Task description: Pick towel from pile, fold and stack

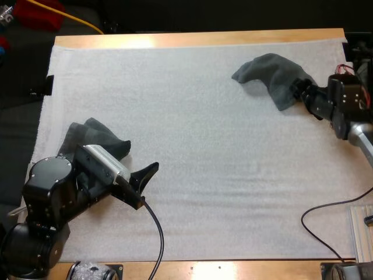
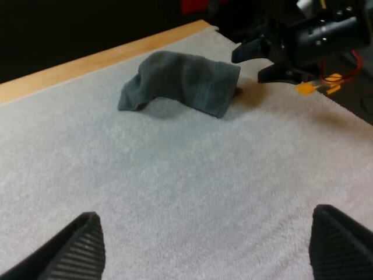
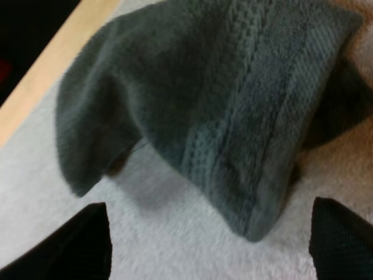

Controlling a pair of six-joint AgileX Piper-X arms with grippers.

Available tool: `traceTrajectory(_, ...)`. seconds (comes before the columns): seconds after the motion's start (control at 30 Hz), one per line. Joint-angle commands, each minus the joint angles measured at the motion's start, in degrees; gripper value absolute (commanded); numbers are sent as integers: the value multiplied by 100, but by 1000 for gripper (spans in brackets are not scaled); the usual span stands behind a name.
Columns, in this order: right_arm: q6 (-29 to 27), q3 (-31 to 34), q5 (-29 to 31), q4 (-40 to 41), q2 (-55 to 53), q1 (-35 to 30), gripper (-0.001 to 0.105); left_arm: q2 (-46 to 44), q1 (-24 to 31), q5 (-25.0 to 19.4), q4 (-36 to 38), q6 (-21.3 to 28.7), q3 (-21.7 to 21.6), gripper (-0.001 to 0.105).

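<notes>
A dark grey-green towel (image 1: pixel 270 74) lies humped up at the far right of the white mat (image 1: pixel 204 151). My right gripper (image 1: pixel 298 89) is at its right edge, fingers spread wide. In the right wrist view the towel (image 3: pixel 233 105) rises just ahead of that gripper (image 3: pixel 210 248), and the fingers (image 3: pixel 344 239) are not pressing on it. A second crumpled towel (image 1: pixel 93 137) lies at the near left, beside my left arm. My left gripper (image 1: pixel 148 185) hovers open over bare mat near it. From the left wrist view the far towel (image 2: pixel 180 81) shows with the right gripper (image 2: pixel 256 58) beside it.
The wooden table edge (image 1: pixel 198 39) runs along the far side behind the humped towel. The mat (image 2: pixel 175 186) between the two towels is bare and flat. A black cable (image 1: pixel 156 233) trails over the near edge of the mat.
</notes>
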Motion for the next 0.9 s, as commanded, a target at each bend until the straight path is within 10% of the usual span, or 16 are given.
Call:
traceTrajectory(0.0, -8, -84, 107, -39, 104, -18, 69, -5, -21, -32, -11, -59, -46, 70)
traceTrajectory(0.6, 1197, -126, -281, -1586, 1268, -20, 68, -5, -21, -32, 16, -59, -46, 70)
traceTrajectory(0.87, 1218, -133, -390, -1570, 1348, -20, 25, -5, -21, -32, 16, -59, -46, 70)
